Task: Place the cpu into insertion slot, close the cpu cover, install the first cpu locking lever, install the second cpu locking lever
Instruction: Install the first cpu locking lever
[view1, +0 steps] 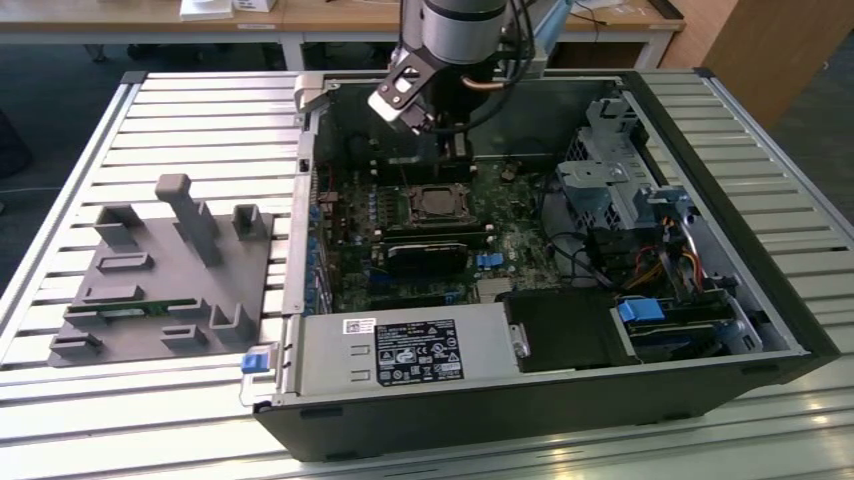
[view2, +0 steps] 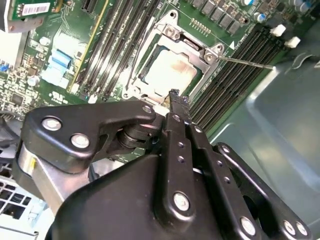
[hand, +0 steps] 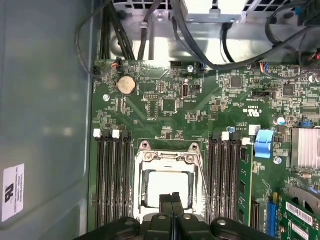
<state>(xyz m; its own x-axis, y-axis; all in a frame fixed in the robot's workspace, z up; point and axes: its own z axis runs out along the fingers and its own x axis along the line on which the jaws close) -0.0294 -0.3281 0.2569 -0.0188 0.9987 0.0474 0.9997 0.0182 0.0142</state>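
- An open computer case (view1: 747, 330) lies on a slatted table (view1: 200, 120) with its green circuit board (view1: 400, 275) facing up. A robot arm (view1: 461, 30) reaches down into it.
- The gripper (view2: 174, 94) hangs just above one edge of the socket. Its two fingers are pressed flat together with nothing between them.
- The cpu (hand: 167, 186) sits in the insertion slot (hand: 143, 190), and its pale grey top shows through the window.
- The cpu cover (hand: 167, 156), a thin silver frame, lies down flat around the chip.
- A thin wire locking lever (view2: 246, 62) juts out from a corner of the socket over the black memory slots (hand: 112, 180). It looks unlatched to me.
- Handling, as I judge it:
  - The chip is light, stiff and fragile, and best held by its bare edges, never by its underside.
  - The cover is thin, hinged sheet metal. It wants pressing on the frame itself, clear of the window.
  - The lever looks springy and slick, so a closed fingertip should bear on it near its free end, where it gives most readily.
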